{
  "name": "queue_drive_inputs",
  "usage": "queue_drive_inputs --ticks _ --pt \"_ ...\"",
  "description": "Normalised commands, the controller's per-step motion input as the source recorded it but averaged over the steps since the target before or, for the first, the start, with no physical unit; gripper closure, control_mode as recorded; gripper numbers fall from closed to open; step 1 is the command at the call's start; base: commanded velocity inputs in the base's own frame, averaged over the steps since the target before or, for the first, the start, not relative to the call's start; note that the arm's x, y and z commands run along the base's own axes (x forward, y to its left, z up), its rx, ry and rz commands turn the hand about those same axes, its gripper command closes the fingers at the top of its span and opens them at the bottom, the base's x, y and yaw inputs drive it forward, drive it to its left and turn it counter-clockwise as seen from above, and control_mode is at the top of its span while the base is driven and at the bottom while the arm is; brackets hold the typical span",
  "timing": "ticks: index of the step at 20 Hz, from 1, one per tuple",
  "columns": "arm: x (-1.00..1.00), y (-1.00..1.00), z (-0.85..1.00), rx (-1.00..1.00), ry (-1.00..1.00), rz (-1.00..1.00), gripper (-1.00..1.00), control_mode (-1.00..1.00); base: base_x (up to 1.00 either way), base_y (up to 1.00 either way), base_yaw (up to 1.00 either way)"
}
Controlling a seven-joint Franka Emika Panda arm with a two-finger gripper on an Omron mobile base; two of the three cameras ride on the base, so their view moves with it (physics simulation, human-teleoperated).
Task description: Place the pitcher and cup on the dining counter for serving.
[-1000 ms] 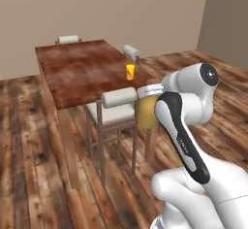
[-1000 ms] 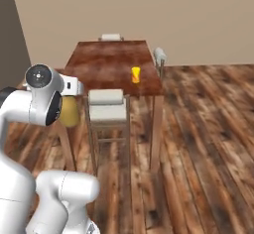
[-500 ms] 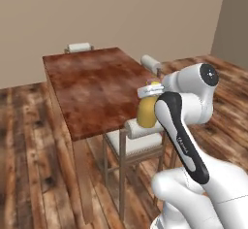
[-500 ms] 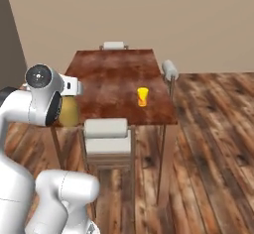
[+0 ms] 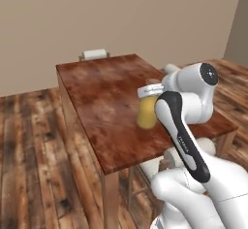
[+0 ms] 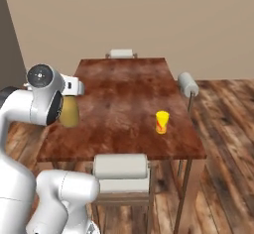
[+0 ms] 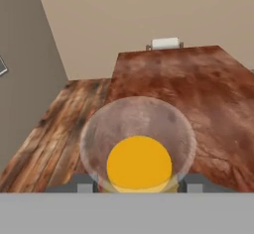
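Observation:
My gripper (image 7: 139,182) is shut on the pitcher (image 7: 139,153), a clear glass carafe with yellow-orange contents, seen from above between the fingers. The pitcher (image 5: 146,112) hangs by its neck from the gripper (image 5: 148,91), above the near part of the dining counter (image 5: 101,92). From the other side the pitcher (image 6: 69,112) is over the left edge of the reddish-brown counter top (image 6: 124,87). The small yellow cup (image 6: 161,122) with a red mark stands upright on the counter, toward its right near corner.
White-cushioned stools surround the counter: one at the near side (image 6: 120,166), one at the right side (image 6: 187,84), one at the far end (image 6: 121,53). Wood plank floor (image 5: 29,145) lies on all sides. A beige wall (image 7: 124,10) stands behind the counter.
The whole picture has shifted: the base has driven up to and around the counter, which is now closer. The pitcher stays in the gripper and the cup stands where it was.

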Motion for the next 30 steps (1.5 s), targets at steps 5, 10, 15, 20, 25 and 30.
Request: queue_drive_inputs --ticks 5,10,15,20,25,30 --pt "0.00 0.00 0.00 0.00 0.00 0.00 1.00 1.00 0.29 0.57 0.00" --pt "0.00 0.00 0.00 0.00 0.00 0.00 1.00 1.00 0.34 0.24 -0.13" --pt "0.33 0.00 0.00 0.00 0.00 -0.17 1.00 -1.00 0.07 0.00 -0.04" --pt "0.56 0.00 -0.20 -0.02 0.00 -0.20 1.00 -1.00 0.00 0.00 0.00" --pt "0.75 0.00 -0.26 0.00 0.00 -0.17 1.00 -1.00 0.00 0.00 0.00" --pt "0.96 -0.03 -0.32 0.00 0.06 -0.16 1.00 -1.00 0.00 0.00 0.00"
